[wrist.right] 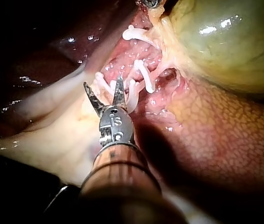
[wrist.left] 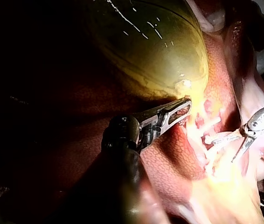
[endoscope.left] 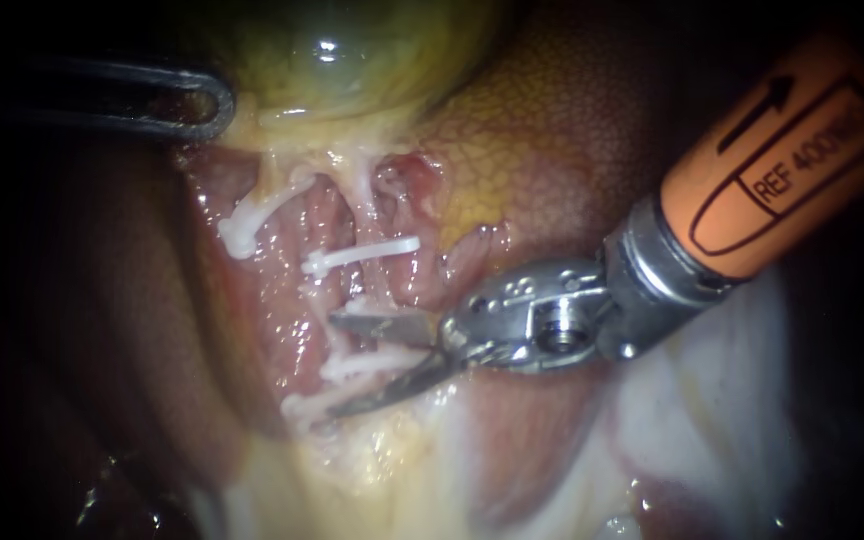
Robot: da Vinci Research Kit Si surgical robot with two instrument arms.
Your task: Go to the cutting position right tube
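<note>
R instrument [endoscope.left: 340, 365]: shaft enters from upper right, orange sleeve, then metal wrist, angled so tip points toward endoscope view's left. Two thin blades spread in narrow V, clear gap btwn them. L instrument [endoscope.left: 197, 100]: dark shaft enters from left, lies approx level, slotted tip seen flat-on. Instruments well apart.

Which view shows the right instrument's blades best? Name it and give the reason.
The endoscope view: the right instrument lies side-on, both blades spread open with a white clip between them. The right wrist view shows the open blades from behind, along the shaft. The left wrist view shows it only small and distant.
</note>
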